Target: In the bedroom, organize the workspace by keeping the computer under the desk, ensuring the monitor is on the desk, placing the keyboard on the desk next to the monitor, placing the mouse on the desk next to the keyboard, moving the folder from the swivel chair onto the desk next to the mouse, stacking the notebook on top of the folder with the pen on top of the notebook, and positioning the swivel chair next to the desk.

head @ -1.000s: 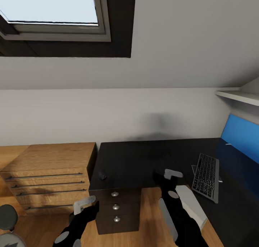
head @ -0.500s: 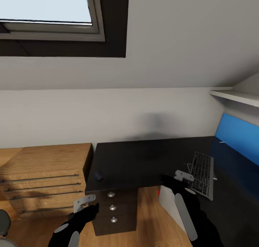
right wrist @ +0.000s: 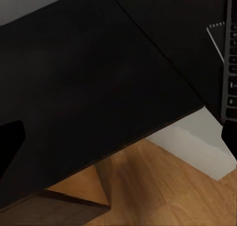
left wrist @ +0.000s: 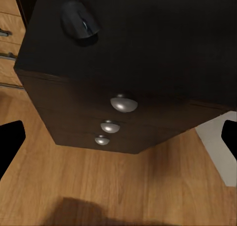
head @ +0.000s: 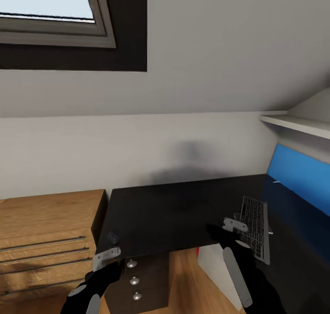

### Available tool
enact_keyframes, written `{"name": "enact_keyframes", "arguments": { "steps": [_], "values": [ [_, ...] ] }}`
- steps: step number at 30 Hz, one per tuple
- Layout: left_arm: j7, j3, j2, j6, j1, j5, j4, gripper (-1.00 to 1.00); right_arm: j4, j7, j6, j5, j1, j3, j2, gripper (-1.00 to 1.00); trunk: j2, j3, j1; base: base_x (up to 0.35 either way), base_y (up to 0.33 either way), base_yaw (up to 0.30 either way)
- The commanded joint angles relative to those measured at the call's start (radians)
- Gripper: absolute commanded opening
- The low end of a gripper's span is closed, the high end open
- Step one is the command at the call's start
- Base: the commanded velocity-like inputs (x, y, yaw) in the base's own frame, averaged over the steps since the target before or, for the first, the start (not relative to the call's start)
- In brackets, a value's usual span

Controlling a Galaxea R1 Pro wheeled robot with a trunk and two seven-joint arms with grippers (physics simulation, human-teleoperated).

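head view: mouse point(head: 112, 236) at desk point(head: 183, 208) front-left corner; keyboard point(head: 255, 227) near right edge; both claws released.

The blue strip at the head view's right edge is a panel along the wall, no monitor showing. The keyboard point(head: 254, 224) is partly covered by the right tool point(head: 229, 225), and the right wrist view cuts it at the edge. The mouse point(head: 112, 236) is too small there to make out detail.
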State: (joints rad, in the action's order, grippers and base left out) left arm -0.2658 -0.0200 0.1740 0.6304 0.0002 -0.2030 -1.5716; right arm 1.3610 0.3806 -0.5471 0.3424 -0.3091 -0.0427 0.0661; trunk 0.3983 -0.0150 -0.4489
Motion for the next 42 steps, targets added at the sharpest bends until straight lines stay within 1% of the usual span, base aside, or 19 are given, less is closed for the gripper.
{"name": "enact_keyframes", "arguments": {
  "steps": [1, 8, 11, 26, 32, 39, 42],
  "values": [
    [-0.007, -0.001, 0.001, 0.003, 0.000, -0.011, -0.002, 1.00, 0.001, 0.010, -0.002, 0.010, -0.001, -0.002, 0.000, 1.00, 0.002, -0.002, -0.001, 0.278, 0.000, -0.002],
    [-0.007, -0.005, 0.001, 0.003, 0.000, -0.010, -0.002, 1.00, 0.005, 0.013, -0.001, 0.011, -0.001, 0.000, 0.003, 1.00, 0.002, -0.001, -0.001, 0.240, 0.000, -0.002],
    [-0.007, -0.005, 0.001, 0.003, 0.000, -0.010, -0.002, 1.00, 0.003, 0.012, -0.001, 0.009, -0.001, 0.000, 0.002, 1.00, 0.002, 0.000, -0.001, 0.240, 0.000, -0.142],
    [-0.007, -0.008, 0.001, 0.003, 0.000, -0.010, -0.002, 1.00, 0.001, 0.012, -0.001, 0.008, -0.001, 0.000, 0.001, 1.00, 0.002, 0.012, -0.001, 0.025, 0.000, -0.257],
    [-0.007, -0.006, 0.001, 0.003, 0.000, -0.010, -0.002, 1.00, 0.001, 0.013, -0.001, 0.007, -0.001, 0.000, 0.001, 1.00, 0.002, 0.016, -0.001, 0.225, -0.028, -0.268],
    [-0.007, -0.006, 0.001, 0.003, 0.000, -0.009, -0.002, 1.00, 0.001, 0.013, -0.001, 0.007, -0.001, 0.000, 0.003, 1.00, 0.002, 0.021, -0.001, 0.263, -0.209, -0.268],
    [-0.006, -0.008, 0.001, 0.003, 0.000, -0.009, -0.002, 1.00, 0.000, 0.013, -0.001, 0.008, -0.001, 0.000, 0.003, 1.00, 0.002, 0.023, -0.001, 0.099, -0.139, -0.268]
  ]
}}
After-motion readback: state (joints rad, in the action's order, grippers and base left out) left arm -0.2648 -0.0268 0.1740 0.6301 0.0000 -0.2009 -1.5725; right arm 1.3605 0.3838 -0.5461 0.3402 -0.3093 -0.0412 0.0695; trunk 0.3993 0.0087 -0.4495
